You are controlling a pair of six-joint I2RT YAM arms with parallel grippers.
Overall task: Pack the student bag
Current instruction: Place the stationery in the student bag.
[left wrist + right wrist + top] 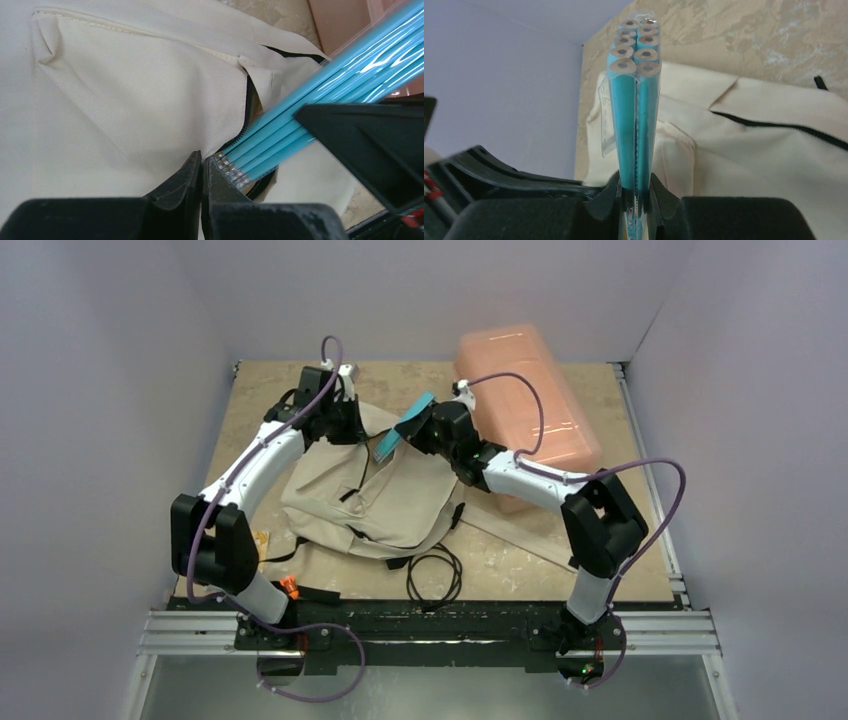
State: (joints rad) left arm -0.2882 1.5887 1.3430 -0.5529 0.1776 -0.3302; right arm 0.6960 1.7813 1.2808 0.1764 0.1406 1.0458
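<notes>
The student bag (pixel 370 495), beige with black zips, lies flat mid-table. A clear pack of teal pencils (pixel 403 427) slants over its far edge, my right gripper (pixel 428 432) shut on the pack's lower part (pixel 634 100). In the left wrist view the pencils' (pixel 320 95) metal-ferruled ends poke into the zip opening of the bag (pixel 125 90). My left gripper (pixel 201 159) is shut at that opening's edge, the fabric drawn in to its tips. From above, the left gripper (pixel 350 428) sits at the bag's far left corner. The right wrist view shows the right gripper (pixel 636 182) and the bag (pixel 774 150) behind.
A translucent pink box (pixel 525 400) lies at the back right, behind the right arm. A coiled black cable (pixel 435 575) rests near the front edge. A small orange item (pixel 290 587) and a yellowish scrap (pixel 262 538) sit by the left arm's base.
</notes>
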